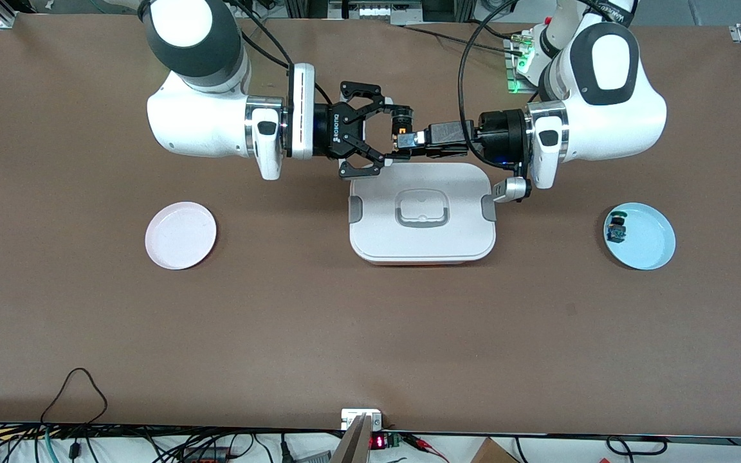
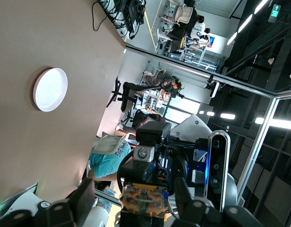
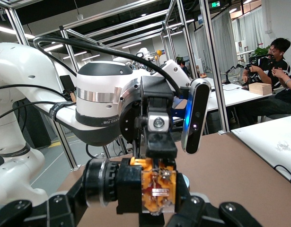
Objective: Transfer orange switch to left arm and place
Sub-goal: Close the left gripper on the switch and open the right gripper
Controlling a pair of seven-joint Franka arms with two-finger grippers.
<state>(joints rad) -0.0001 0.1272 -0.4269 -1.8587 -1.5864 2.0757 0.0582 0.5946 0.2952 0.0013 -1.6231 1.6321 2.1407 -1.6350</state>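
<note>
Matt brown table [image 1: 370, 334] (glossy plates [image 1: 181, 235])

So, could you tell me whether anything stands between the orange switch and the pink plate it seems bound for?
Nothing visible does. The orange switch is held in the air between the right gripper and left gripper, above the box's edge nearest the robots. Only bare table separates the box from the pink plate.
</note>
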